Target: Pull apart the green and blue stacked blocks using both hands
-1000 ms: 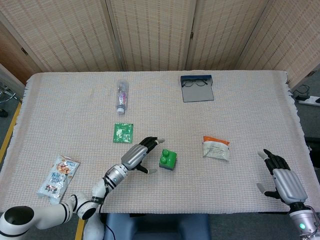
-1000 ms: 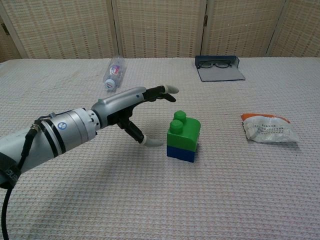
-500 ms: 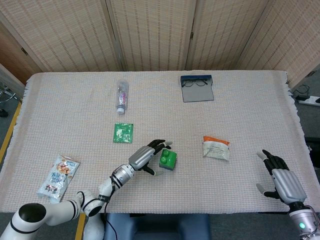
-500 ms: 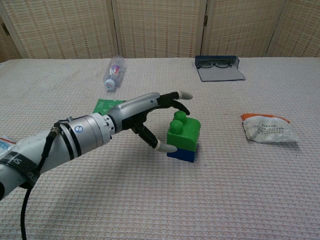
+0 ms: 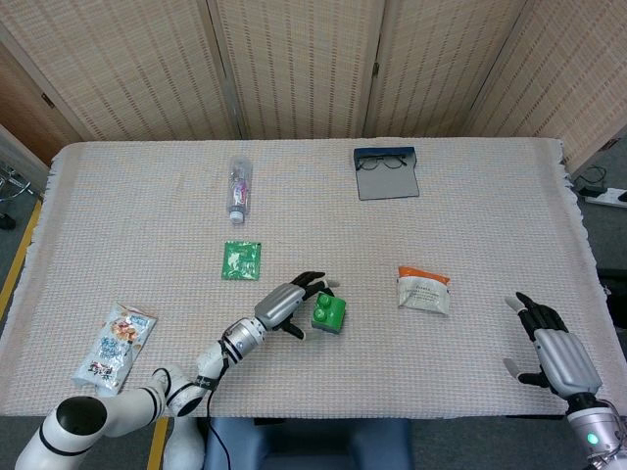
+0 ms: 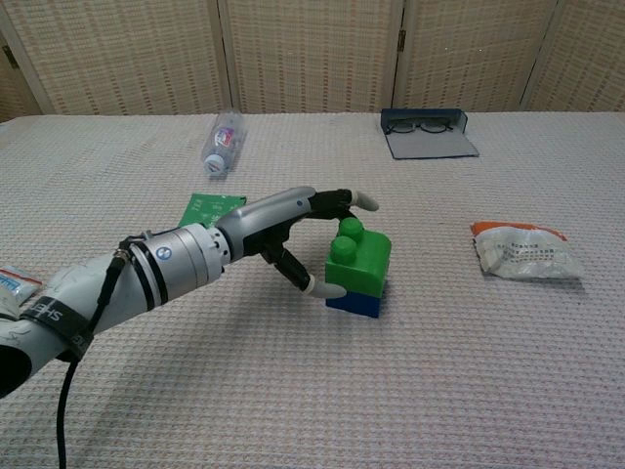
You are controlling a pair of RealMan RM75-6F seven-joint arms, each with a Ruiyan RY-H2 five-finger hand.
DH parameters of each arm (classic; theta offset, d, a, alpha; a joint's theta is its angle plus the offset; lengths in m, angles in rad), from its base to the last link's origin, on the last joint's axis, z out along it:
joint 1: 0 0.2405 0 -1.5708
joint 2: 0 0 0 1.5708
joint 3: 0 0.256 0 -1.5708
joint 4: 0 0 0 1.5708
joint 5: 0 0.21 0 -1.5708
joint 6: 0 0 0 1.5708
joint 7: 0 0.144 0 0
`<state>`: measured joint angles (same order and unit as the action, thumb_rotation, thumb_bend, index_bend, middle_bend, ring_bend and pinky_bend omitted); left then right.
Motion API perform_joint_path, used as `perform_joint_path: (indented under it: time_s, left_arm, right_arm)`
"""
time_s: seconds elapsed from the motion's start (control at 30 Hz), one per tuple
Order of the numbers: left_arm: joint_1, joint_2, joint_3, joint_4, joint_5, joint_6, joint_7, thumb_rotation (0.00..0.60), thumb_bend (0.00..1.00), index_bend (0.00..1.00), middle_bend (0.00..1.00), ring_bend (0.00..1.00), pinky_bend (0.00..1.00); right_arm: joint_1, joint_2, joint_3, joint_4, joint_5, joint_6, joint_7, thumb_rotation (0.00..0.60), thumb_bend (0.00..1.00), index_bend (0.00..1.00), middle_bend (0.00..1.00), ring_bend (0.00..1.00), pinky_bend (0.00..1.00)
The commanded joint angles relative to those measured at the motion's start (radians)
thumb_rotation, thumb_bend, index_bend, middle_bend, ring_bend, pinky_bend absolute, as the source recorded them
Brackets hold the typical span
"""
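Observation:
A green block [image 5: 329, 313] [image 6: 358, 262] sits stacked on a blue block [image 6: 354, 299] near the table's front centre. My left hand [image 5: 289, 305] [image 6: 293, 225] is at the stack's left side with its fingers spread. The fingers reach behind the green studs and the thumb tip [image 6: 324, 289] lies against the stack's left face at the seam. The stack still rests on the cloth. My right hand [image 5: 554, 352] hovers open at the front right corner, far from the blocks, and shows only in the head view.
A plastic bottle [image 5: 238, 188] [image 6: 223, 140] lies at the back left, a glasses case [image 5: 386, 172] [image 6: 430, 132] at the back. A green packet [image 5: 241, 260] [image 6: 210, 208] lies behind my left hand. A white-orange pouch [image 5: 423, 290] [image 6: 527, 251] lies right of the stack, a snack bag [image 5: 116, 345] front left.
My left hand has moved right up to the stack; its thumb has come against the stack's side and its fingers round behind the stack. The right hand has barely moved.

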<state>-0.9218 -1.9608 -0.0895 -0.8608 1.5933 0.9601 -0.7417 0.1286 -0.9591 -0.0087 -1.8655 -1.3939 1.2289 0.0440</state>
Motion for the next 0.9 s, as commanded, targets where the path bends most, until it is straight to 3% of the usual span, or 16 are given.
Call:
perform_joint_path:
  time_s: [0.03,0.27,0.6,0.7,0.9]
  left_arm:
    - [0.0,-0.007,0.003,0.012,-0.001,0.008,-0.006,0.6,0.25,0.19,0.34,0.01,0.0]
    - [0.011,-0.038,0.009,0.068,-0.002,0.051,-0.014,0.6,0.26,0.34,0.46,0.07,0.0]
    - [0.038,-0.072,0.013,0.124,0.0,0.133,-0.048,0.6,0.28,0.63,0.71,0.2,0.0]
    - [0.057,-0.069,0.007,0.111,-0.008,0.166,-0.059,0.6,0.32,0.72,0.81,0.28,0.0]
    - [0.081,-0.006,0.01,0.004,-0.019,0.174,-0.05,0.6,0.34,0.75,0.84,0.31,0.0]
  right_arm:
    - [0.002,-0.002,0.001,0.0,0.001,-0.002,-0.001,0.6,0.37,0.0,0.0,0.0,0.0]
    - [0.008,-0.003,0.001,0.0,0.006,-0.013,-0.006,0.6,0.37,0.0,0.0,0.0,0.0]
    - [0.017,-0.012,0.002,0.004,0.025,-0.028,-0.021,0.6,0.37,0.0,0.0,0.0,0.0]
    - [0.022,-0.018,0.003,0.009,0.031,-0.038,-0.026,0.6,0.37,0.0,0.0,0.0,0.0]
    - [0.042,-0.043,0.009,0.047,-0.009,-0.054,0.036,0.6,0.37,0.0,0.0,0.01,0.0]
